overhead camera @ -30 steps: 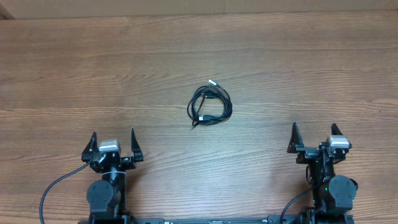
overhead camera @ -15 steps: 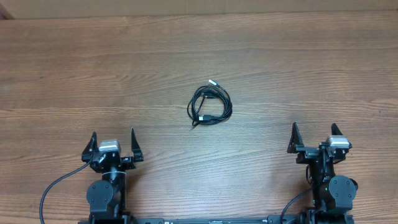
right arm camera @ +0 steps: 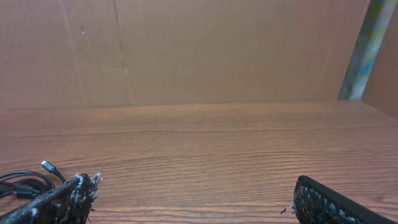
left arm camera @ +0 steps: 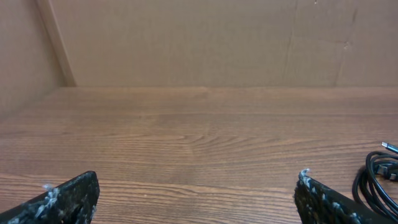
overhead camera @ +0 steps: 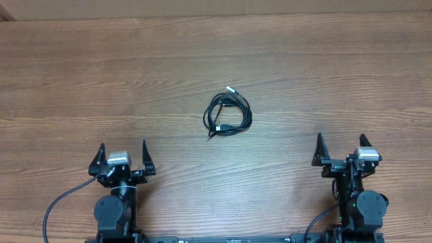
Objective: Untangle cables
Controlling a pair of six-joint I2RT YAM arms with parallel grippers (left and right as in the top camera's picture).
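Note:
The cables (overhead camera: 228, 115) lie as a small black coiled tangle with a silvery plug tip at the middle of the wooden table. They also show at the right edge of the left wrist view (left arm camera: 378, 180) and at the left edge of the right wrist view (right arm camera: 25, 182). My left gripper (overhead camera: 122, 157) is open and empty near the front edge, well left of and nearer than the tangle. My right gripper (overhead camera: 342, 148) is open and empty near the front edge, well right of the tangle.
The wooden table (overhead camera: 324, 74) stretches wide around the tangle. A brown cardboard wall (left arm camera: 199, 37) stands along the far edge. Thick black arm cables (overhead camera: 61, 202) trail at the front left and right.

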